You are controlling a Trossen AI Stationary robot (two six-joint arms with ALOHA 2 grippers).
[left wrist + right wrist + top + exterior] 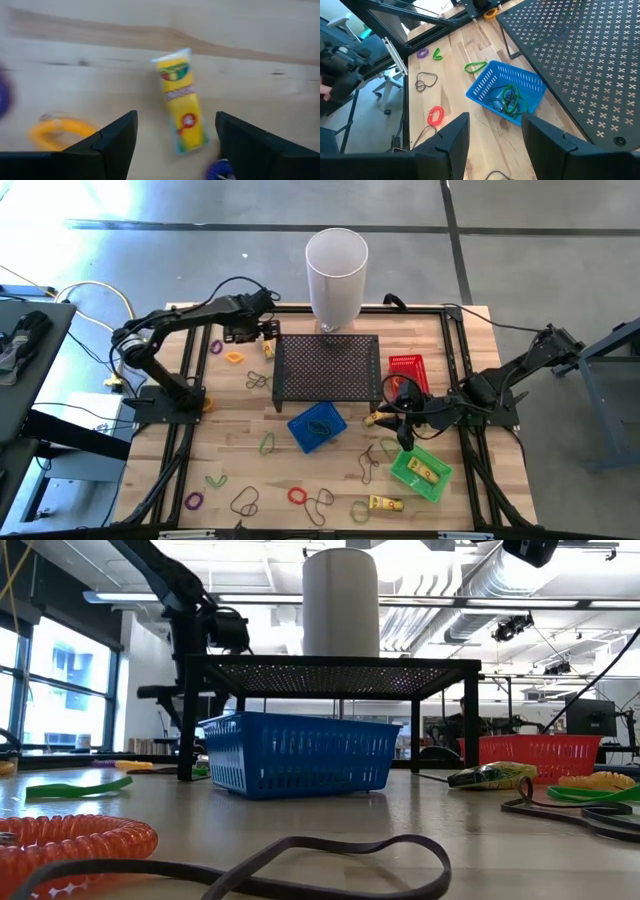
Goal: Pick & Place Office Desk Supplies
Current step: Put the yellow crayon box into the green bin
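A yellow packet (182, 107) lies flat on the wooden table near the mesh stand's far left corner, seen small from above as the yellow packet (268, 348). My left gripper (175, 120) hangs over it, pointing steeply down, open, one finger on each side and apart from it; from above my left gripper (264, 332) shows just left of the mesh stand. A yellow loop (60, 131) and a purple loop (216, 346) lie close by. My right gripper (495, 122) waits open with nothing in it above the table's right half, near the green basket (420, 472).
The black mesh stand (328, 367) fills the middle, with the white cylinder (336, 275) behind it. A blue basket (317, 426) holds loops; a red basket (407, 368) stands right of the stand. Loose loops and another yellow packet (386, 503) lie along the near side.
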